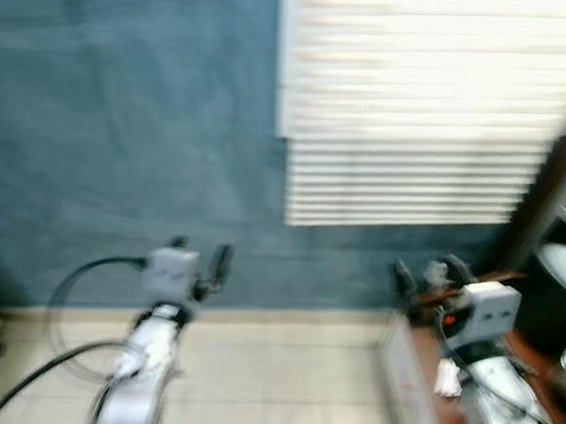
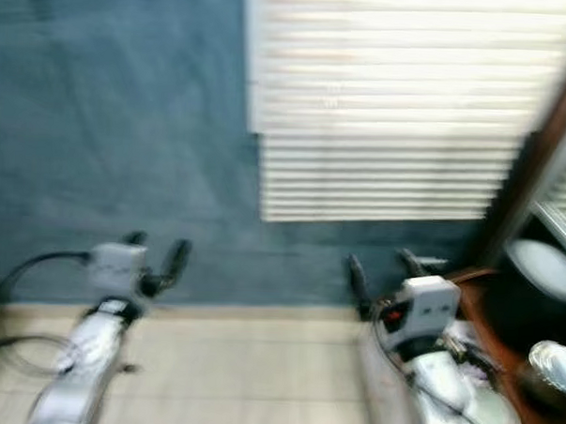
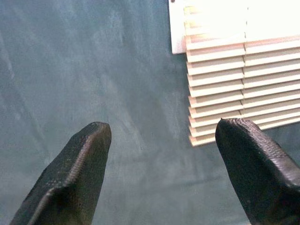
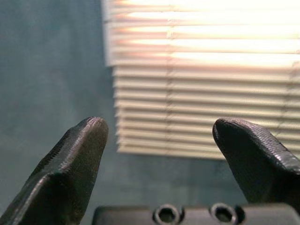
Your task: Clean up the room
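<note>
Facing the blinds [image 1: 419, 115] at upper right, both grippers [image 1: 198, 255] [image 1: 429, 275] are held spread and empty, clutter lying nearer the right one.

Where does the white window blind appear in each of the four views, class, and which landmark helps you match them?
Left eye view: window blind upper right.
Right eye view: upper middle to right.
Left wrist view: past the open left end effector, by one fingertip.
Right wrist view: beyond the open right end effector.
Shared landmark: the blue wall.
</note>
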`<state>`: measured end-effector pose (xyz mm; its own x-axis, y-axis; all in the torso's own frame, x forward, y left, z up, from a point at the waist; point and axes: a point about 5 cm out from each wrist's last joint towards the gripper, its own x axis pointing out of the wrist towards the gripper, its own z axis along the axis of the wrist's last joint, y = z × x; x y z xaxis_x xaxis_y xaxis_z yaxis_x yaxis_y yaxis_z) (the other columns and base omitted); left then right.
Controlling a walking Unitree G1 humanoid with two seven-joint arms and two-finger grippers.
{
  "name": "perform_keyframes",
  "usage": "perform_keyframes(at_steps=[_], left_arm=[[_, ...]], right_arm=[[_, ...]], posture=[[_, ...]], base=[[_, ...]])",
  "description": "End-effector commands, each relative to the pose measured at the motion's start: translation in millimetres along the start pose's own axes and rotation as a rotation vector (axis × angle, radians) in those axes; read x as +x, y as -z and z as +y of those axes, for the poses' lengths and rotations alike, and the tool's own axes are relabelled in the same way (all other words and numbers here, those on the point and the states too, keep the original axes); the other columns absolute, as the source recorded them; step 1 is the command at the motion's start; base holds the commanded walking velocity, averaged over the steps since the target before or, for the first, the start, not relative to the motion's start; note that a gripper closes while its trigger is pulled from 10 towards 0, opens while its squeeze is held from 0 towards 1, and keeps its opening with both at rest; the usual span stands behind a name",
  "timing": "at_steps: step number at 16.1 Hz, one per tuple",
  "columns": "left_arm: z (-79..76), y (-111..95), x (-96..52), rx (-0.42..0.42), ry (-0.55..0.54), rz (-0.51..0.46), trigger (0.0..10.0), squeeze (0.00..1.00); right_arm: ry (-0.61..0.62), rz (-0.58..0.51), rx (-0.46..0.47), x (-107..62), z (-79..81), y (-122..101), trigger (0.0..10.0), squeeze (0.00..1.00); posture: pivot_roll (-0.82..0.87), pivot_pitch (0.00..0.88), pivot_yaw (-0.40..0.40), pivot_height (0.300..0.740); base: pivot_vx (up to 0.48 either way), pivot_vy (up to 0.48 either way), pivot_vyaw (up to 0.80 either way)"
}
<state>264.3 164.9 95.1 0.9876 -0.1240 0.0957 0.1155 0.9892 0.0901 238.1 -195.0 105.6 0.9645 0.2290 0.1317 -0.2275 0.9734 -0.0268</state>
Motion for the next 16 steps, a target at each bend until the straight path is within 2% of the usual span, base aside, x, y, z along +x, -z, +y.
perform_keyframes(at_steps=[1,2,3,4,7,9,16], left_arm=[[9.5,-2.6,-12.0,-0.014,-0.039,0.007,10.0,0.0],[17.4,6.1,-38.7,-0.043,-0.074,0.044,10.0,0.0],[18.6,11.5,-51.0,-0.034,-0.077,0.073,10.0,0.0],[17.7,21.6,-72.7,-0.015,-0.089,0.132,10.0,0.0],[9.7,14.9,-76.8,-0.036,-0.114,0.136,10.0,0.0],[13.4,10.5,-75.8,-0.048,-0.155,0.14,10.0,0.0],[21.7,9.2,-70.6,-0.043,-0.158,0.138,10.0,0.0]], right_arm=[[-0.095,0.031,0.034,-2.0,16.3,3.1,10.0,0.0],[-0.121,0.065,0.073,-5.6,21.8,9.9,10.0,0.0],[-0.125,0.087,0.083,-7.3,21.8,14.2,10.0,0.0],[-0.113,0.137,0.109,-10.0,16.6,25.8,10.0,0.0],[-0.164,0.21,0.158,-5.6,19.5,39.1,10.0,0.0],[-0.155,0.215,0.204,2.5,21.0,41.2,10.0,0.0],[-0.104,0.202,0.172,-0.5,20.2,38.3,10.0,0.0]], posture=[[-0.11,0.0,0.009,0.74],[-0.08,0.0,-0.009,0.74],[-0.07,0.0,-0.013,0.74],[-0.05,0.0,-0.022,0.74],[-0.03,0.0,-0.028,0.74],[0.0,0.0,-0.028,0.74],[0.01,0.0,-0.023,0.74]], base=[[0.0,0.0,0.0],[0.0,0.0,0.0],[0.0,0.0,0.0],[0.0,0.0,0.0],[0.0,0.0,0.0],[0.0,0.0,0.0],[0.0,0.0,0.0]])
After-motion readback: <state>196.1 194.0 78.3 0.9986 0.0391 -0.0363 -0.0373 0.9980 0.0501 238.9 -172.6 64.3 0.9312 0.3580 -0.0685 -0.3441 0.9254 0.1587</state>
